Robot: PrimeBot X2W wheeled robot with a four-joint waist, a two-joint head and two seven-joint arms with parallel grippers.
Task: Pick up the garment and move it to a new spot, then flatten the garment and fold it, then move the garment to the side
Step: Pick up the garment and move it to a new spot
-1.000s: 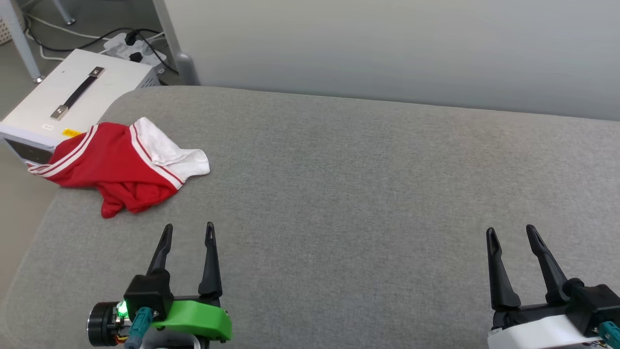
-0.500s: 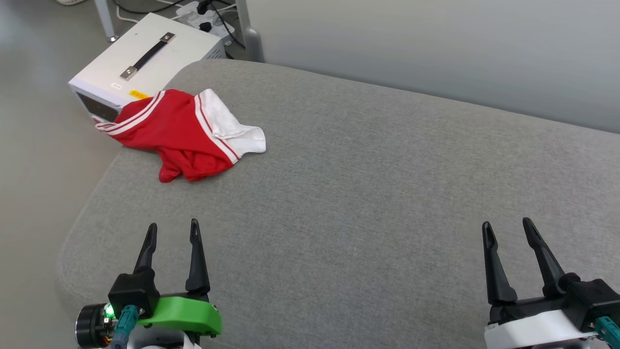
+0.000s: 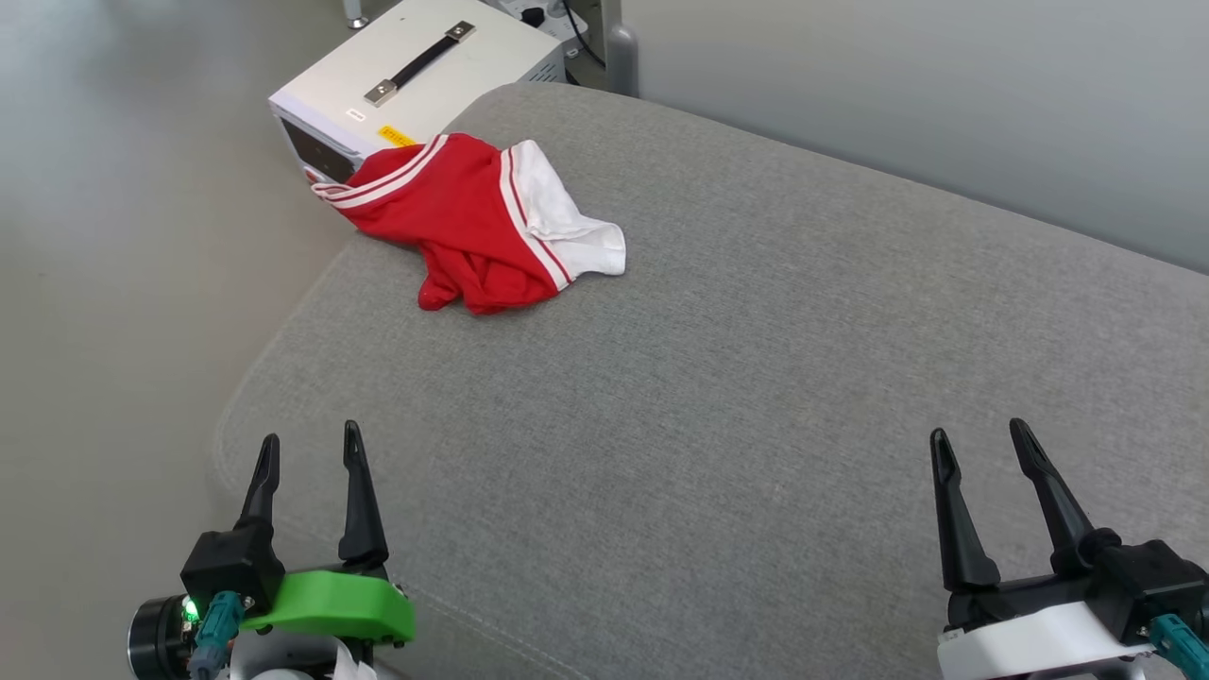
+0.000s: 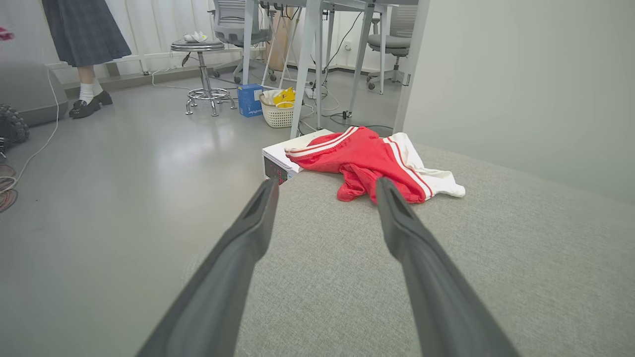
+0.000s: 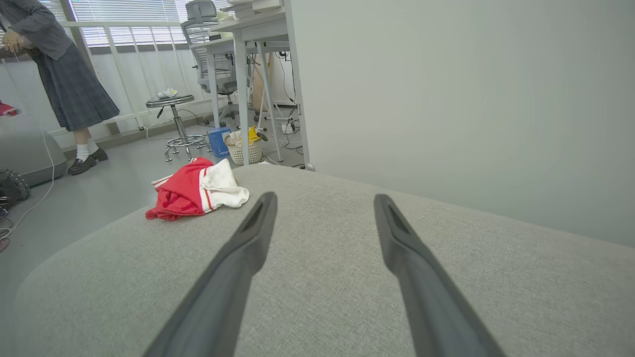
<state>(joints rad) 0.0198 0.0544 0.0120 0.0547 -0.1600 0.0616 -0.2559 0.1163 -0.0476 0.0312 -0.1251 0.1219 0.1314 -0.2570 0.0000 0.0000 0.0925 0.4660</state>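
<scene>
The garment (image 3: 472, 222) lies crumpled at the far left corner of the grey cushion (image 3: 756, 397). It is red, with a white sleeve spread toward the right and red-white striped trim. No lettering shows on the folds that face up. Its striped edge reaches past the cushion's left edge and over a white box (image 3: 444, 90) on the floor; whether it touches the box cannot be told.

The box has a black handle (image 3: 420, 64) on top. It carries a yellow label (image 3: 398, 137) and a small white one beside it, both too small to read.

The left gripper (image 3: 312, 434) hovers over the near left of the cushion, fingers spread apart and empty, well apart from the garment. In the left wrist view the garment sits just beyond the fingertips. The right gripper (image 3: 978, 430) hovers at the near right, likewise spread wide and holding nothing.

A pale wall (image 3: 945, 94) runs behind the cushion. Farther off stand a stool (image 4: 201, 47), a blue box (image 4: 249, 99) with unreadable print, and a basket (image 4: 278, 115). A person (image 5: 64, 84) in a dark skirt, white socks and black shoes stands by the window.
</scene>
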